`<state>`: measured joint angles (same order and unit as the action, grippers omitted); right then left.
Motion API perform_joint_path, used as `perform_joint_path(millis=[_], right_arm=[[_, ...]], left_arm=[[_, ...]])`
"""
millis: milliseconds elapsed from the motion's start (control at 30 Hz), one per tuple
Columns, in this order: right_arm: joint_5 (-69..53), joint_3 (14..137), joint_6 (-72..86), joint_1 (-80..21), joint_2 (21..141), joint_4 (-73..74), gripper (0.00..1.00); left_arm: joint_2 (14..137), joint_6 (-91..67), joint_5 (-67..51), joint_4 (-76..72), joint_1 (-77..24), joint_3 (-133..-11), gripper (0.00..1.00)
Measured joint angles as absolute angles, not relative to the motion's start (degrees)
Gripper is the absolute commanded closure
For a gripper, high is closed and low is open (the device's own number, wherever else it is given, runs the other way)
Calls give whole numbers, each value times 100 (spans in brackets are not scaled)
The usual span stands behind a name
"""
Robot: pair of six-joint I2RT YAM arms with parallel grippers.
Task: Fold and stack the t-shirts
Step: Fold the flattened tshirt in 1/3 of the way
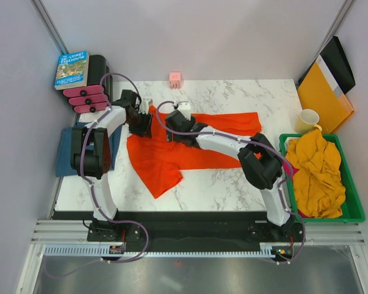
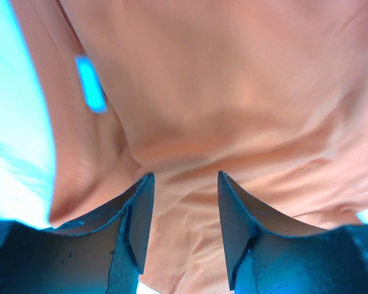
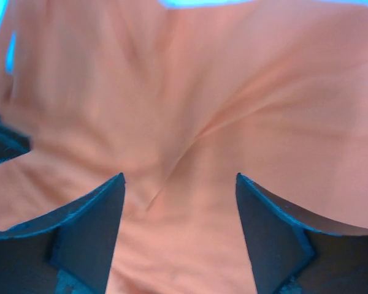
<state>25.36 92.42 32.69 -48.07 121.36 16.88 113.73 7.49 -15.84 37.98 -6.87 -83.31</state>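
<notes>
One orange-red t-shirt (image 1: 165,162) spread across centre frame. Two grippers down at its upper edge: left gripper (image 2: 184,208) parted, pinching nothing; right gripper (image 3: 181,208) wide apart, released. One teal-blue t-shirt (image 1: 64,158) at left edge. One mustard-yellow heap (image 1: 316,174) in green bin (image 1: 354,208), right side, possibly several shirts.

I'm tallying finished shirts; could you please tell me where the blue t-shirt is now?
In the top view, the blue t-shirt lies at the table's left edge, partly under the left arm, just left of the spread orange-red t-shirt.
</notes>
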Motion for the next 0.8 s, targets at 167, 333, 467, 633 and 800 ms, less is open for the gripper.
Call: perform_joint_path(millis=[167, 333, 467, 633, 800], right_arm=[[2593, 9290, 3273, -3844, 11802, 1726, 100], [2676, 9598, 3258, -2727, 12206, 2084, 100], [2692, 9603, 3260, -2458, 12597, 2379, 100], [2644, 9601, 3301, -2491, 12752, 2482, 86], [2506, 9601, 3391, -2388, 12752, 2508, 83]], left_arm=[[11585, 642, -1710, 3900, -687, -9522, 62], [12575, 532, -1841, 3900, -683, -10805, 64], [13275, 506, -1874, 4117, -694, -10986, 64], [13557, 471, -1953, 4456, -716, -11426, 63], [14038, 467, -1826, 4980, -718, -12256, 64]])
